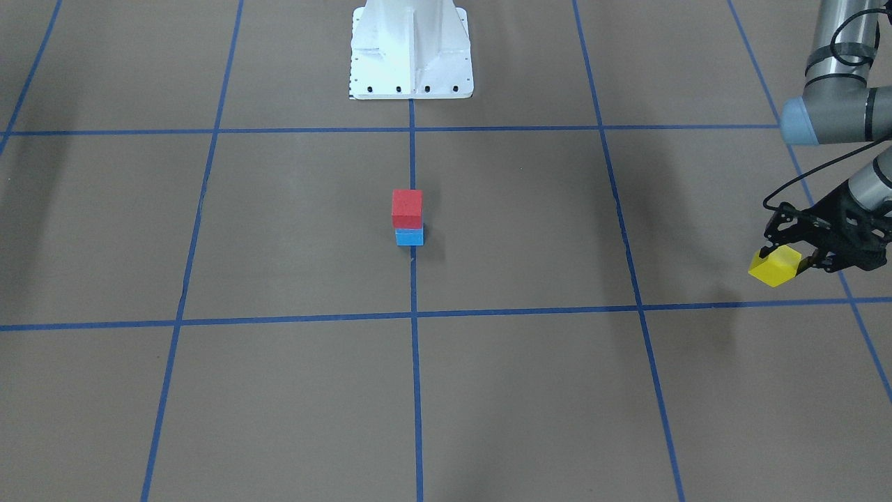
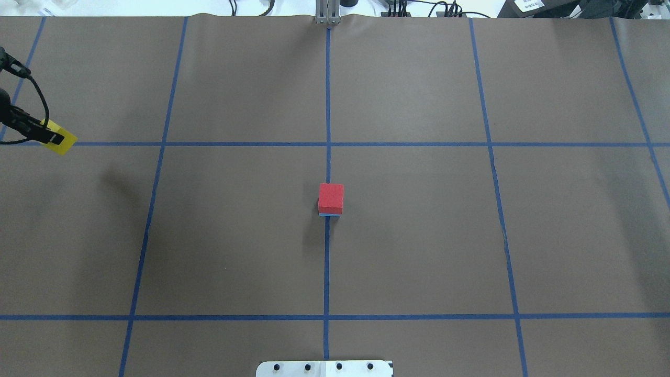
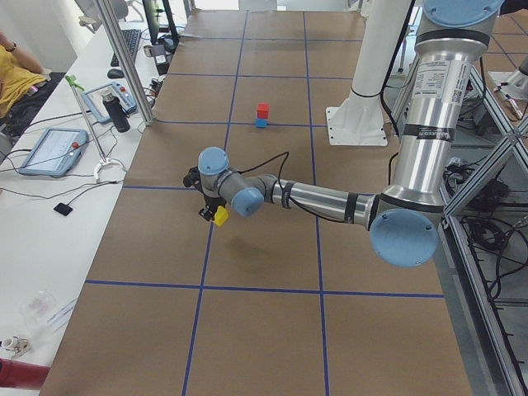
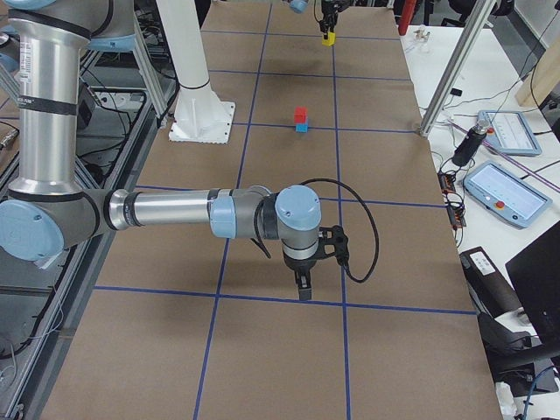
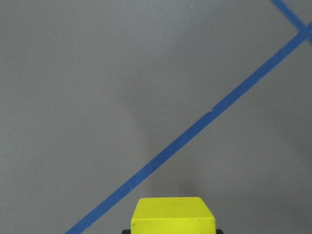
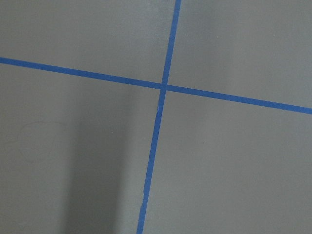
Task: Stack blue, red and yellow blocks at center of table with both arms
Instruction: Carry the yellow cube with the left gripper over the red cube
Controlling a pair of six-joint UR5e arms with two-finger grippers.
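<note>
I am clamping my left claw (image 1: 785,259) on the matte yellow cube (image 1: 771,271) above the brown tape-gridded table (image 1: 279,230), well apart from the red cube (image 1: 407,208) sitting on the sky-blue cube (image 1: 409,238) at centre, and I cannot tell my right claw's state.

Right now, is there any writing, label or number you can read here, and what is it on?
No legible text.
Printed label on the upright tube of the left arm: too small to read.
White tag past the far edge of the table: blurred.
No marks seen on red block, blue block, yellow block.
</note>
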